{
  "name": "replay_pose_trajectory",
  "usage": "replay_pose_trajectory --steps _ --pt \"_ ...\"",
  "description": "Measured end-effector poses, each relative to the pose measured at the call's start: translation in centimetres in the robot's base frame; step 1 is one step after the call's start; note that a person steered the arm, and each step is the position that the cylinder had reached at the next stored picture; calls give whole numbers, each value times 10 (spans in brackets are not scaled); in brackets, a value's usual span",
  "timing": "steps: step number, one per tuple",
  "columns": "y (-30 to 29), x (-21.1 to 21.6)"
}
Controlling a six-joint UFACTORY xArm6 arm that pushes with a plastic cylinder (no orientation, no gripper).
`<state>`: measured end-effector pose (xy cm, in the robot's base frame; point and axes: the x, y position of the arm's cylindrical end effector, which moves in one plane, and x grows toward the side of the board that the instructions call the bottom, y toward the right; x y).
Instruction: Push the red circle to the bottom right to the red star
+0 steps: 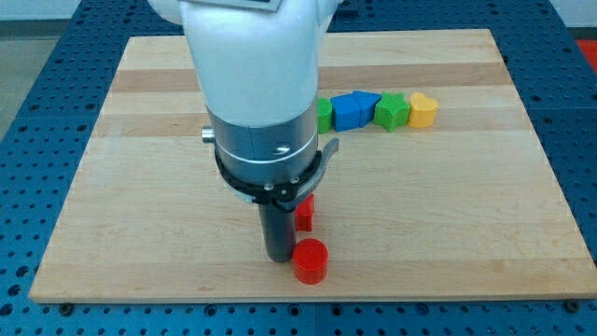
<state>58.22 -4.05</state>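
The red circle [311,260] sits near the view's bottom edge of the wooden board [485,215], a short squat cylinder, and right against its left side stands the dark rod, my tip [280,258] just touching or all but touching it, hard to call from here. Just above the circle, peeking out from behind the rod, is the red star [304,213], only its right part visible, the two reds near each other but apart. By my reading the circle already lies below and slightly right of the star, so the step in hand looks like a fine nudge: keep the push short and straight toward the view's right, contact centred on the circle so it does not spin off round the rod, and stay clear of the star. There is no claw on this arm, nothing opens or closes; the rod holds nothing and can only shove. Further out, a row near the view's top: a green block [324,115] half hidden by the arm, a blue block [355,109], another green block [392,111] and a yellow heart [423,109], all well apart from the action.
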Motion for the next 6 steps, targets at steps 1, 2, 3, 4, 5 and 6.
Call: replay_pose_trajectory --steps 1,2,3,4,5,6 --pt "-39 3" --pt "-36 31" --pt "-11 36" --pt "22 36" --pt "32 34" --pt "32 24"
